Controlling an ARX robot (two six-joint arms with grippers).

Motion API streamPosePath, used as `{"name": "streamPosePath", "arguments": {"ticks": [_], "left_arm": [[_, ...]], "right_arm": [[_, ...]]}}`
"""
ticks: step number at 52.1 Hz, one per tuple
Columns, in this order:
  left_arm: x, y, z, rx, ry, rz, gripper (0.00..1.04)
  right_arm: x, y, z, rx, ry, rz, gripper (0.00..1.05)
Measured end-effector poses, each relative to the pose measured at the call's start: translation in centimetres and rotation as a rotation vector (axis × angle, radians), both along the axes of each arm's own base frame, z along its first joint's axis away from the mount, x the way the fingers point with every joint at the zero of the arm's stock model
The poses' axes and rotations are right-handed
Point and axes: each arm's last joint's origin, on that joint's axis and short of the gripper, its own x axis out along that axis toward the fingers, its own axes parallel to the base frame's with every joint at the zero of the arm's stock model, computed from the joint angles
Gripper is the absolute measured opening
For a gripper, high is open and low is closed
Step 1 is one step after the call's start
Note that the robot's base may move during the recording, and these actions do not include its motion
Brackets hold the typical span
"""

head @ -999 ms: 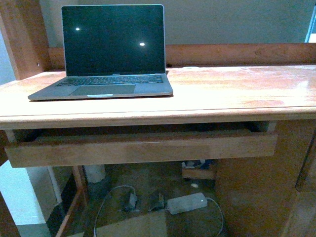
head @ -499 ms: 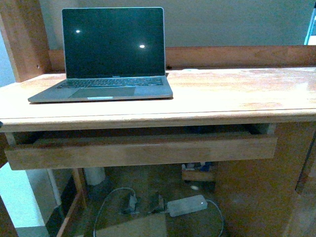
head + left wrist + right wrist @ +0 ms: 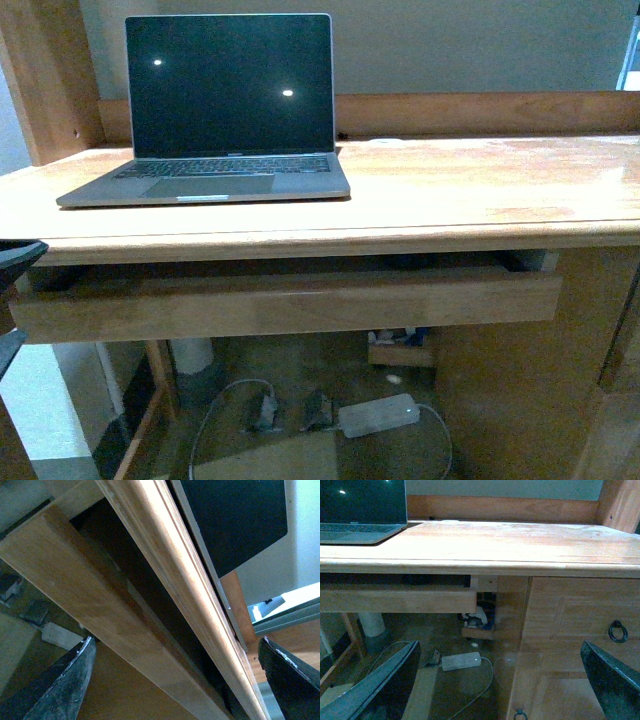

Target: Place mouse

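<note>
**Inspector:** Well, where is the mouse sitting?

**Assistant:** It is not showing in any view. I am seeing a laptop (image 3: 225, 110) upper left on the desk (image 3: 480, 190), a drawer (image 3: 290, 305) standing slightly open beneath, and a power brick (image 3: 378, 413) on the floor, lower centre.

**Inspector:** And the step in hand?

**Assistant:** By my judgement, the left gripper (image 3: 176, 641) is hovering by the drawer's left end, at the front view's left edge. It is needing a level entry under the desk lip, clear of the drawer front.

**Inspector:** Grippers?

**Assistant:** Both are standing wide apart, holding and touching nothing. The right gripper (image 3: 500, 644) is facing the desk from well back.
</note>
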Motion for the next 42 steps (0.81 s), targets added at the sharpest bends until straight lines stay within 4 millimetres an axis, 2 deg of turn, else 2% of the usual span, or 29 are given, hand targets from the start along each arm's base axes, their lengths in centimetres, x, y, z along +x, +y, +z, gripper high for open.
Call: {"name": "streamPosePath", "arguments": {"ticks": [9, 29, 42], "left_arm": [[3.1, -0.5, -2.0, -0.045, 0.072, 0.044, 0.98], [3.4, -0.5, -2.0, -0.061, 0.062, 0.051, 0.98], [5.0, -0.6, -4.1, -0.061, 0.116, 0.08, 0.98]], "right_arm": [[0.0, 0.0, 0.0, 0.0, 0.0, 0.0, 0.98], [0.0, 0.0, 0.0, 0.0, 0.0, -0.001, 0.98], [0.0, 0.0, 0.0, 0.0, 0.0, 0.0, 0.98]]}}
